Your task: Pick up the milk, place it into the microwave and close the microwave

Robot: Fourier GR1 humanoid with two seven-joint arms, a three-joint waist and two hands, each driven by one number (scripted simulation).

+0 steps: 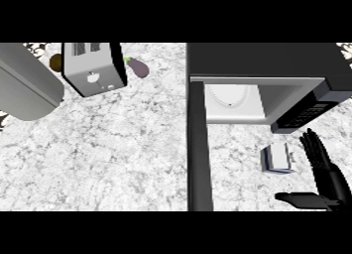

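Marble counter (pixel 98 158) w/ open-doored microwave (pixel 281 62), milk (pixel 278 158) beside right hand (pixel 333 186), fingers (pixel 315 149) straight.

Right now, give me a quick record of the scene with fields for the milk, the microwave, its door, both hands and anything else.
microwave: back right, cavity visible
door: swung open, left of the cavity
milk: on the counter, before the microwave, not held
right hand: open, just right of the milk, apart from it
left hand: not in view
other: toaster and eggplant, back left
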